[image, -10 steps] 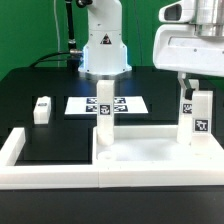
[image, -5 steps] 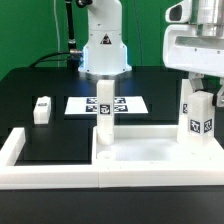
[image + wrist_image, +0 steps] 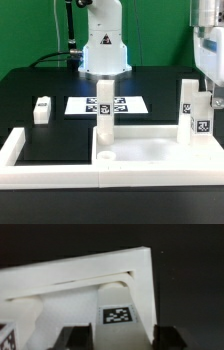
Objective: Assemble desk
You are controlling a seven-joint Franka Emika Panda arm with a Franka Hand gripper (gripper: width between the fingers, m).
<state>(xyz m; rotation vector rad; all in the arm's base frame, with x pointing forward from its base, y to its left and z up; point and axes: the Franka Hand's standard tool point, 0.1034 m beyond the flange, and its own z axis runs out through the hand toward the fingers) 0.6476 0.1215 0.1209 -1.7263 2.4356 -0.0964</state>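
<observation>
The white tabletop [image 3: 150,150] lies at the front, rim up. One leg [image 3: 105,105] stands upright at its far left corner. Two more stand at its right: a rear leg [image 3: 187,105] and, just in front of it, a tagged leg [image 3: 203,120]. My gripper [image 3: 205,90] comes down from above onto that front leg. In the wrist view the leg [image 3: 118,308] fills the gap between my dark fingers [image 3: 75,336], so my gripper [image 3: 120,339] is shut on it. A fourth leg [image 3: 41,108] lies loose on the black table at the exterior view's left.
The marker board [image 3: 80,104] lies flat behind the far-left leg. The arm's white base [image 3: 103,50] stands at the back. The low white border wall [image 3: 20,150] runs along the front and the left. A round hole [image 3: 108,157] shows at the tabletop's near left corner.
My gripper's body has shifted toward the exterior view's right, and its jaws have narrowed onto the front right leg, which has turned by a large angle. The other legs have not moved.
</observation>
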